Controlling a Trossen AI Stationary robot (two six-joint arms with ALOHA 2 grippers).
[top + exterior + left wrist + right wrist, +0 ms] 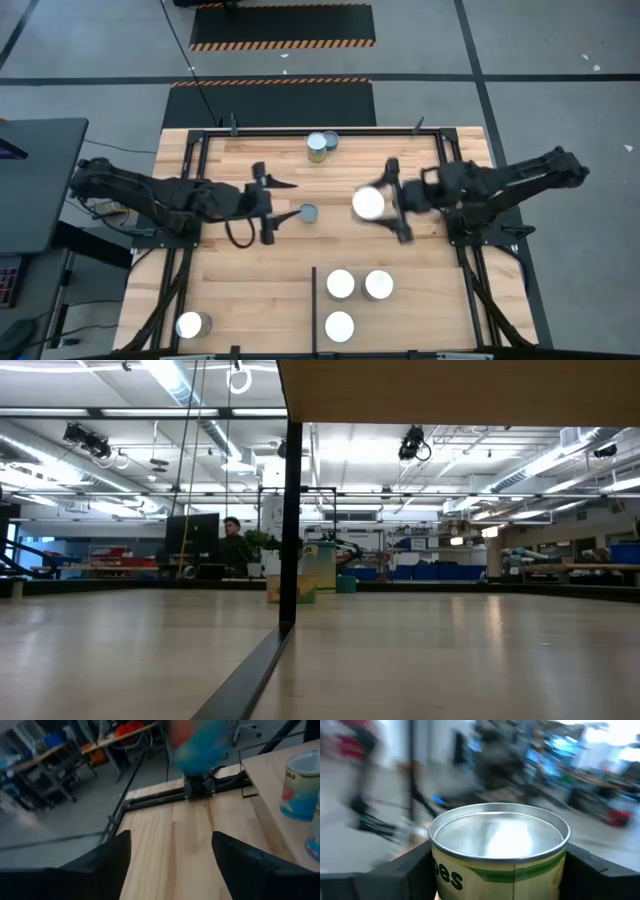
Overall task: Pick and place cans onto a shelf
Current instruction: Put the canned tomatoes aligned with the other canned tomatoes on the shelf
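Light wood table (250, 300) from above: right tool (392, 202) clamps a can (368, 204) near centre; left tool (268, 205), at nine o'clock of it, gapes empty. Shelf (440, 320) at six o'clock holds three cans (341, 284). Right wrist: can (499, 851) sits between the fingers; a hasty swing could topple those three, I judge.

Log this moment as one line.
right gripper: shut on can | left gripper: open, empty | shelf: three cans
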